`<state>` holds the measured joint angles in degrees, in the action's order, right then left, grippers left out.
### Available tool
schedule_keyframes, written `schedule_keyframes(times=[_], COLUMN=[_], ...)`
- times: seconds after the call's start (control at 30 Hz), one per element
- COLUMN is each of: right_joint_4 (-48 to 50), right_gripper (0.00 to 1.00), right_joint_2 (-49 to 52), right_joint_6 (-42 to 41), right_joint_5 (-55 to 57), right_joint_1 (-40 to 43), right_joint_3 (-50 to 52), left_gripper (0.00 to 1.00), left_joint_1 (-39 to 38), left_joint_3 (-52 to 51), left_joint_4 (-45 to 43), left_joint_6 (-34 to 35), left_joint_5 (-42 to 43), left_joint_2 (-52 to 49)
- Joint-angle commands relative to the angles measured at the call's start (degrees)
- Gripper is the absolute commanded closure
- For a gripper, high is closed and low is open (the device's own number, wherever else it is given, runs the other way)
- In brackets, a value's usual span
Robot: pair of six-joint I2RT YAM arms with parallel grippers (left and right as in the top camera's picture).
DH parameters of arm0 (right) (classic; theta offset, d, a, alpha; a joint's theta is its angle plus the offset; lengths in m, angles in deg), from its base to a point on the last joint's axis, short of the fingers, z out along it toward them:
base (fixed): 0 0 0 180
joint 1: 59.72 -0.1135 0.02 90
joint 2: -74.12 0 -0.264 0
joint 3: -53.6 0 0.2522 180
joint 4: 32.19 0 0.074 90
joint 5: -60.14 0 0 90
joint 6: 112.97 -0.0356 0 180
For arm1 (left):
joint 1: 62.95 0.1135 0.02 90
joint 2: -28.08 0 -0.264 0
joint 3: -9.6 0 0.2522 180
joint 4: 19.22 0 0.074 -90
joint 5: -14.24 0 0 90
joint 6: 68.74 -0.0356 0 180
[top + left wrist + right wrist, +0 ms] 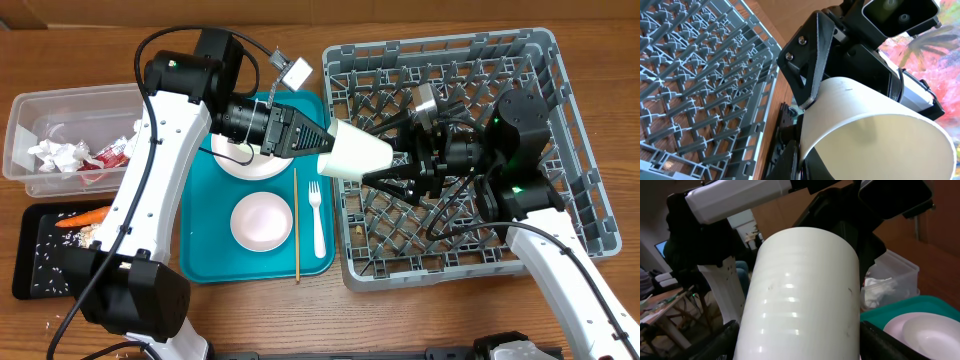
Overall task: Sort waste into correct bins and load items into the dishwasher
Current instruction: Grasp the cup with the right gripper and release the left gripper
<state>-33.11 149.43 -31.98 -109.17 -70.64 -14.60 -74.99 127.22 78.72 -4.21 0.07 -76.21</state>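
1. The left gripper is clamped right down on the rim of the white cup.
2. The cup hangs in the air between the teal tray and the dish rack. It's lying sideways, long axis left-right, and the base looks to point at the rack.
3. The right gripper straddles the base end with its jaws spread. Can't tell if they're biting yet.
4. Risk: if the left lets go early, that slick tapered wall slips out and the cup drops onto the rack edge.

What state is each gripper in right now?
Left gripper: shut on the white cup, at its rim.
Right gripper: open, jaws either side of the cup.
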Motion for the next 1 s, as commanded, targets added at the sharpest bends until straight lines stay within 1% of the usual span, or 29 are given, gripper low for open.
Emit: schedule_keyframes(times=[0.0, 0.07, 0.1, 0.17, 0.2, 0.4, 0.43, 0.47, 0.5, 0.57, 0.67, 0.73, 0.8, 0.87, 0.97], right_joint_4=[0.4, 0.4, 0.4, 0.4, 0.4, 0.4, 0.4, 0.4, 0.4, 0.4, 0.3, 0.4, 0.4, 0.5, 0.6], right_gripper=[0.30, 0.38, 0.44, 0.51, 0.51, 0.51, 0.51, 0.51, 0.51, 0.51, 0.51, 0.51, 0.51, 0.51, 0.56], right_joint_2=[0.1, 0.1, 0.1, 0.1, 0.1, 0.1, 0.1, 0.1, 0.1, 0.1, 0.1, 0.1, 0.1, 0.1, 0.1], right_joint_6=[-0.3, -0.3, -0.3, -0.3, -0.3, -0.3, -0.3, -0.3, -0.3, -0.3, -1.1, -3.1, -3.3, -4.5, -7.8], right_joint_5=[-1.4, -1.4, -1.4, -1.4, -1.4, -1.4, -1.3, -1.3, -1.3, -1.1, -0.2, 2.9, 4.3, 6.5, 11.5], right_joint_1=[-0.3, -0.3, -0.3, -0.3, -0.3, -0.3, -0.3, -0.3, -0.3, -0.3, -0.3, -0.3, -0.3, -0.3, -0.2], right_joint_3=[-1.2, -1.2, -1.2, -1.2, -1.2, -1.2, -1.2, -1.2, -1.2, -1.2, -1.2, -1.2, -1.2, -1.2, -1.2], left_gripper=[0.96, 0.96, 0.96, 0.96, 0.96, 0.86, 0.83, 0.73, 0.69, 0.64, 0.64, 0.64, 0.63, 0.63, 0.63], left_joint_1=[-0.4, -0.4, -0.4, -0.4, -0.4, -0.3, -0.1, 0.3, 0.6, 1.6, 3.7, 6.0, 7.2, 8.0, 9.2], left_joint_3=[0.1, 0.1, 0.1, 0.1, 0.1, 0.1, 0.1, 0.1, 0.1, 0.1, 0.1, 0.1, 0.1, 0.1, 0.1], left_joint_4=[-0.4, -0.4, -0.4, -0.5, -0.5, -0.9, -0.9, -0.9, -0.9, -0.9, -1.3, -1.6, -1.6, -1.6, -2.1], left_joint_6=[-0.2, -0.2, -0.2, -0.3, -0.3, -0.2, -0.2, -0.2, -0.2, -0.2, 0.5, 1.7, 1.9, 2.7, 5.8], left_joint_5=[0.7, 0.7, 0.7, 0.6, 0.2, -3.4, -3.7, -4.2, -4.4, -4.9, -5.4, -6.0, -7.1, -9.4, -16.3], left_joint_2=[-0.1, -0.1, -0.1, -0.1, -0.1, -0.1, -0.1, -0.1, -0.1, -0.1, -0.1, -0.1, -0.1, -0.1, -0.1])
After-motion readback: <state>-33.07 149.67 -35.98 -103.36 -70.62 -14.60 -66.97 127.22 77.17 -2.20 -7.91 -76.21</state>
